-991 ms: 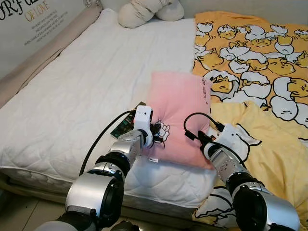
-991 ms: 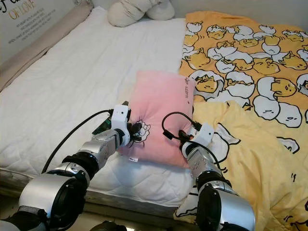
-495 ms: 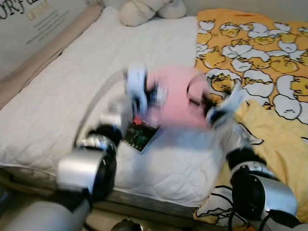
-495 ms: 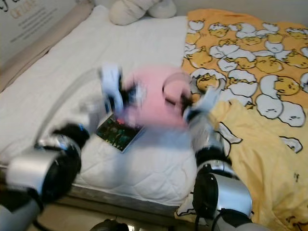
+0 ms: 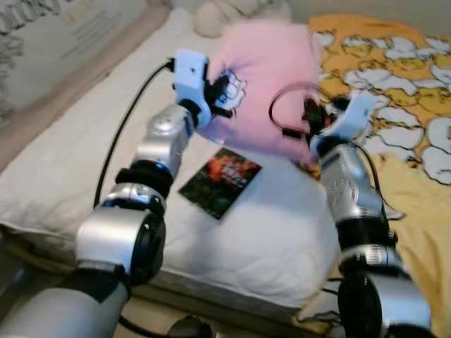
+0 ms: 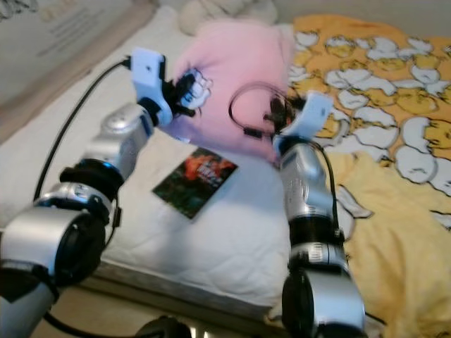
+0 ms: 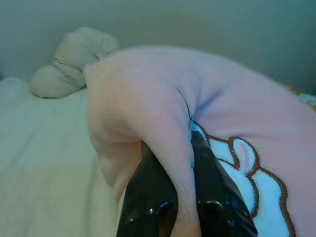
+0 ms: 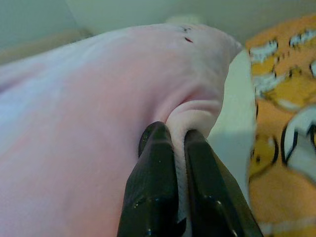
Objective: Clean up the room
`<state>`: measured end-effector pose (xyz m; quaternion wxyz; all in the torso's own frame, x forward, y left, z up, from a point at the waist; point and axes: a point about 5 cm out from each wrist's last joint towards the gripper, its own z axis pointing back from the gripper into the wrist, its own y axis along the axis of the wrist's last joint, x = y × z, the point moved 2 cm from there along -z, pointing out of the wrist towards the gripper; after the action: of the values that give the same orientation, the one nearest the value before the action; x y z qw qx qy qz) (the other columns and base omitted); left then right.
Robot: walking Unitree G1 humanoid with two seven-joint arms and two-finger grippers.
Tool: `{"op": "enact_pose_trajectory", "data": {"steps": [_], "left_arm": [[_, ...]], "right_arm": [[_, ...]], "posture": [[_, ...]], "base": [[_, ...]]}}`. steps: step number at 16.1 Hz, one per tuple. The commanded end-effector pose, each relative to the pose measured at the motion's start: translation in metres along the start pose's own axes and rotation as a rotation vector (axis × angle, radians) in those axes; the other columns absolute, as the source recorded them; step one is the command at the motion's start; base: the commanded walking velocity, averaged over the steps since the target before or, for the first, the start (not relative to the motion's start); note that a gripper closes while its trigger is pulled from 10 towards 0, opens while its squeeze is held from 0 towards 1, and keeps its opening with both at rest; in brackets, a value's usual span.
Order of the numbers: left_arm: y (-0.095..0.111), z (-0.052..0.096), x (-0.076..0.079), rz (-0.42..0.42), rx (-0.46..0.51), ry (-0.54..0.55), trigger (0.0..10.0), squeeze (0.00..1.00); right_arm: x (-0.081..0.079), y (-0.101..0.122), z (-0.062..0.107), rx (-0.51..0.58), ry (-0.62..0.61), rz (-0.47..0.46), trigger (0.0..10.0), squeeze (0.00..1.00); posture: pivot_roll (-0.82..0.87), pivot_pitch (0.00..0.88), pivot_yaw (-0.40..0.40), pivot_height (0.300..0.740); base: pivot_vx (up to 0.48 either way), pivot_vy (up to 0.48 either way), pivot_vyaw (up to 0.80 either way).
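A pink pillow (image 5: 271, 77) with a small cartoon patch hangs in the air above the white mattress (image 5: 106, 141), held between both arms. My left gripper (image 5: 224, 95) is shut on the pillow's left edge; in the left wrist view its black fingers (image 7: 153, 197) pinch a fold of pink fabric (image 7: 148, 108). At the pillow's right edge my right gripper (image 5: 315, 120) is shut on the cloth, and the right wrist view has its fingers (image 8: 155, 192) clamping a pink fold (image 8: 98, 98). A dark book (image 5: 220, 181) lies flat on the mattress below the pillow.
A yellow duvet (image 5: 416, 120) with a cartoon egg print covers the bed's right side. A pale rolled cushion (image 5: 218, 10) lies at the head of the bed. A wall with lettering (image 5: 63, 35) runs along the left. The mattress's front edge (image 5: 232, 282) is close to me.
Both grippers have lifted the pink pillow off the mattress and carried it up and away from me. The dark book that lay under it is now uncovered. The camera has shifted too.
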<state>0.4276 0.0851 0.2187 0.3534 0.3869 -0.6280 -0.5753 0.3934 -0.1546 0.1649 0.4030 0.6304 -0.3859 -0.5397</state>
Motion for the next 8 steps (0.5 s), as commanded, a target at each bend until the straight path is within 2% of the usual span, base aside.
{"op": "enact_pose_trajectory", "data": {"steps": [1, 2, 3, 8], "left_arm": [[0.0041, 0.0047, -0.0147, -0.002, 0.033, 0.068, 10.0, 0.00], [0.0022, 0.0049, -0.0124, 0.033, 0.039, 0.051, 10.0, 0.00], [0.0016, 0.0046, -0.0079, 0.022, 0.042, 0.017, 10.0, 0.00], [0.0025, 0.0045, -0.0084, -0.029, 0.049, 0.040, 10.0, 0.00]], "right_arm": [[-0.0021, 0.0059, 0.0006, 0.020, -0.007, 0.014, 10.0, 0.00], [-0.0012, 0.0042, 0.0032, 0.017, -0.009, 0.032, 10.0, 0.00], [0.0001, 0.0023, 0.0059, 0.019, -0.010, 0.072, 10.0, 0.00], [0.0041, 0.0019, 0.0084, 0.020, -0.030, 0.096, 10.0, 0.00]], "posture": [[0.02, 0.000, 0.051, 0.740], [0.02, 0.000, 0.053, 0.740], [0.02, 0.000, 0.054, 0.740], [0.02, 0.000, 0.061, 0.740]], "base": [[0.000, 0.480, 0.00], [0.000, 0.480, 0.00], [0.000, 0.480, 0.00], [0.000, 0.480, 0.00]]}}
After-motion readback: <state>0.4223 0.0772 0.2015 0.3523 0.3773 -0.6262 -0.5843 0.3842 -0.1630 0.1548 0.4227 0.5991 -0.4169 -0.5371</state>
